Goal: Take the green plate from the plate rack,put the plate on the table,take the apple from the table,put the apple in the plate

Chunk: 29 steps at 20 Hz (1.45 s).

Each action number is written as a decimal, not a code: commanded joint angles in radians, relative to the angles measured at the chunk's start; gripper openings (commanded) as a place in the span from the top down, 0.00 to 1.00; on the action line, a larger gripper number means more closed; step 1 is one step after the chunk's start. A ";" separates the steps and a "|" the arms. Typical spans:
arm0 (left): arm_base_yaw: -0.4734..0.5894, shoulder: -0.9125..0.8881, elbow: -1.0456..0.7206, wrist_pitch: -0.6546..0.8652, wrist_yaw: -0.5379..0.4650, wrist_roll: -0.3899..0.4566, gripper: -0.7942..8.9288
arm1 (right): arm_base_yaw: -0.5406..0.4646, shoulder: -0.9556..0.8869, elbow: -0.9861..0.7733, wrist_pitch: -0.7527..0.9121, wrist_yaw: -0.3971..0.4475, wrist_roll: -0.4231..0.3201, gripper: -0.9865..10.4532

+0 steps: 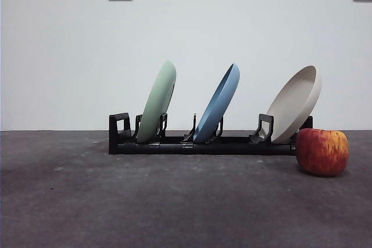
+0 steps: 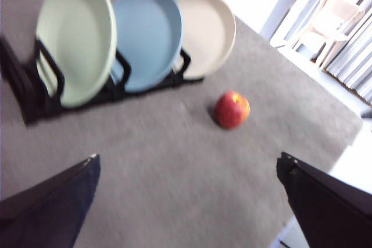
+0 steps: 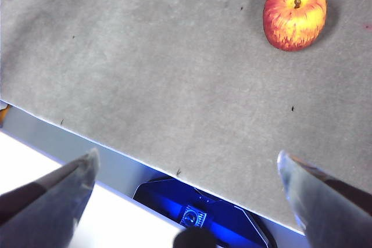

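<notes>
None of the four steps is done, judging by how things lie. Three plates stand tilted in the plate rack [image 1: 200, 143]: the green plate [image 1: 157, 101] in a slot near one end, a blue plate [image 1: 218, 104] in the middle, and a beige plate [image 1: 295, 104] at the other end. The apple [image 1: 322, 152] sits on the table [image 1: 116, 201], just beside the rack's end nearest the beige plate.

The left gripper [image 2: 189, 201] hangs above the table, well apart from the rack, its jaws spread wide and holding nothing; its view is blurred. The right gripper [image 3: 186, 193] hovers over the table's edge, also wide and empty, with the apple well apart from it.

Everything remains: lifting the green plate out, laying it flat on the table, then picking up the apple and setting it in the plate.
</notes>
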State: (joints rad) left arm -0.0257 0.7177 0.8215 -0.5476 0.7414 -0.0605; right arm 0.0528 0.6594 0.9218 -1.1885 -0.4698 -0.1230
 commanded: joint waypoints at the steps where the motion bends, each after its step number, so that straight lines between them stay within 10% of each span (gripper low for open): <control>1: -0.035 0.117 0.080 0.045 -0.043 -0.024 0.37 | 0.003 0.007 0.003 0.005 0.000 0.003 0.36; 16: -0.266 0.969 0.671 0.236 -0.269 -0.015 0.37 | 0.002 0.050 0.003 0.005 0.000 0.003 0.36; 29: -0.341 1.235 0.725 0.325 -0.389 -0.013 0.47 | 0.002 0.061 0.003 0.006 0.000 0.003 0.36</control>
State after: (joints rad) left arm -0.3618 1.9480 1.5455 -0.2306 0.3531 -0.0784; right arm 0.0528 0.7197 0.9218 -1.1873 -0.4698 -0.1230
